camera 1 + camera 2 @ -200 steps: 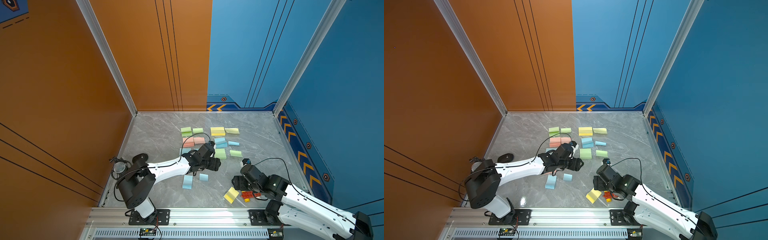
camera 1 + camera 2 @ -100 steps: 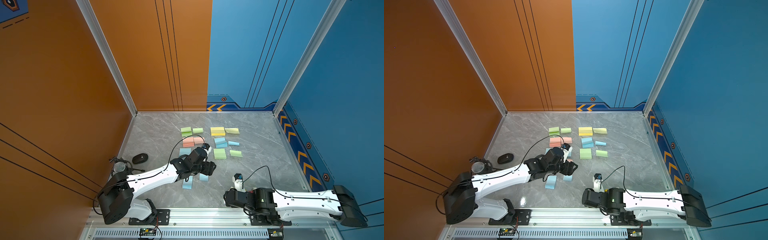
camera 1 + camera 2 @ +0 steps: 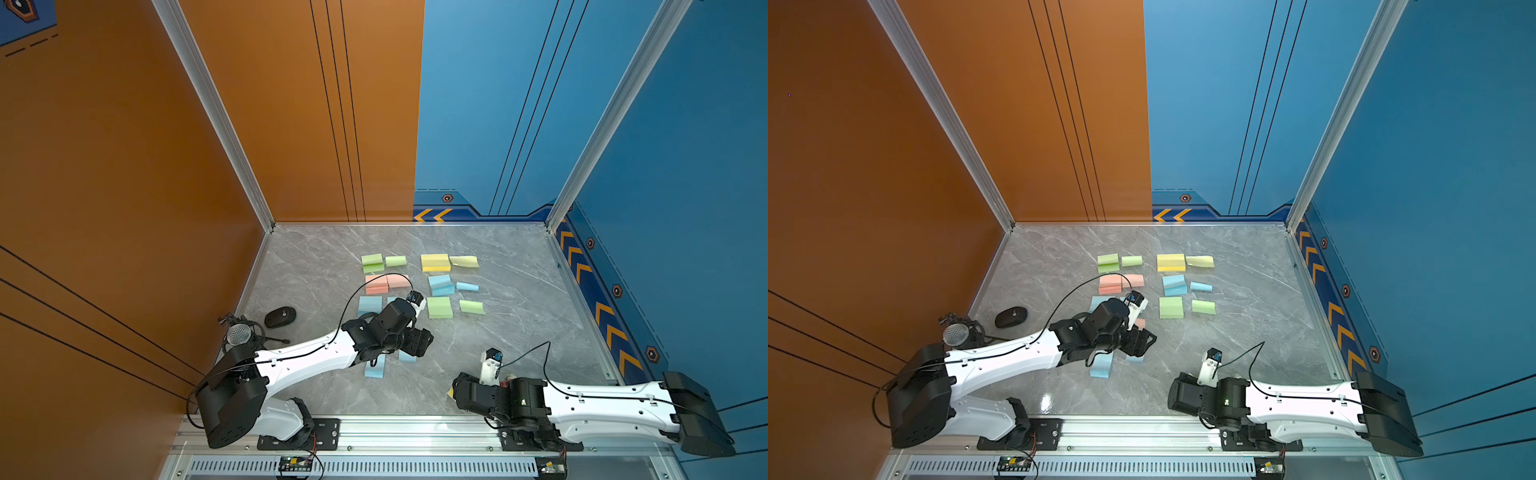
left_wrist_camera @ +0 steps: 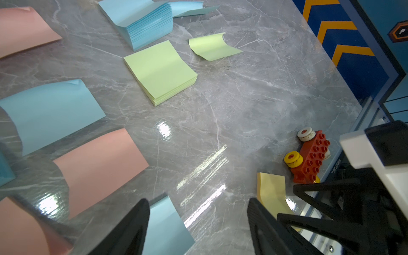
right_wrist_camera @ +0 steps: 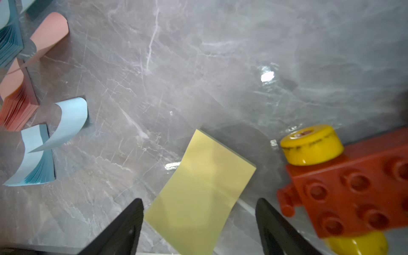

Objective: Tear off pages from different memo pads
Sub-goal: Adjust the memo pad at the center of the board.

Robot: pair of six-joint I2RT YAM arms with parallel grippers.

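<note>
Eyeing the next tear, and it all comes down to which arm is closer to the yellow memo pad.

In both top views, my right gripper point(image 3: 457, 392) sits low at the table's point(image 3: 519, 332) 5 o'clock, right by the front rail. Only a sliver of the yellow memo pad point(image 3: 450, 392) pokes out at its tip. My left gripper point(image 3: 417, 348) hangs mid-table near a blue memo pad point(image 3: 374, 371). From there the yellow one lies off at roughly 4 o'clock, well apart. So I'd say the right arm is the nearer one.

Left wrist view: my left fingers point(image 4: 132, 227) are spread with nothing between them, and a loose blue page point(image 4: 163, 225) lies just beside one. A green memo pad point(image 4: 161, 70) sits further out ahead.

Right wrist view: my right fingers point(image 5: 123, 229) are spread wide too, holding nothing. The yellow memo pad point(image 5: 198, 189) lies flat between them and just ahead. Its long sides run slanted across the gap, not square to my jaws, so I reckon a wrist twist comes before pinching the top page. The red brick car point(image 5: 353, 187) sits just beside the pad and looks easy to bump.
</note>
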